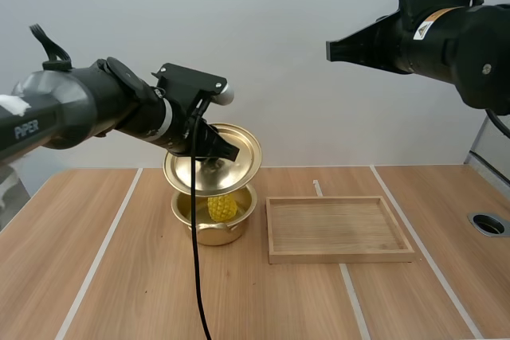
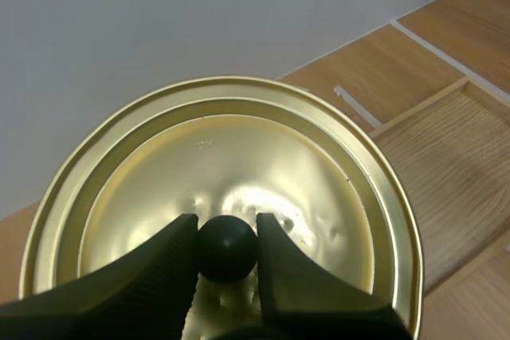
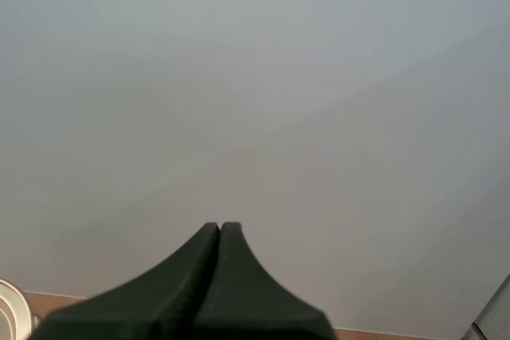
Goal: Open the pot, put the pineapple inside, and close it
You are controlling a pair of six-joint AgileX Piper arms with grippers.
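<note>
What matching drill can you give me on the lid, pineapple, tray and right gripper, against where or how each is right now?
1. lid
2. pineapple
3. wooden tray
4. right gripper

A. inside the pot
B. shut on nothing, high over the table
C. pinched by its black knob in the left gripper
D. flat on the table beside the pot

Pairs: 1-C, 2-A, 3-D, 4-B

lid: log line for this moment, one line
left gripper: shut on lid by knob | lid: tilted, above pot | pineapple: in pot | pot: open | right gripper: shut, empty, raised | tray: right of pot
</note>
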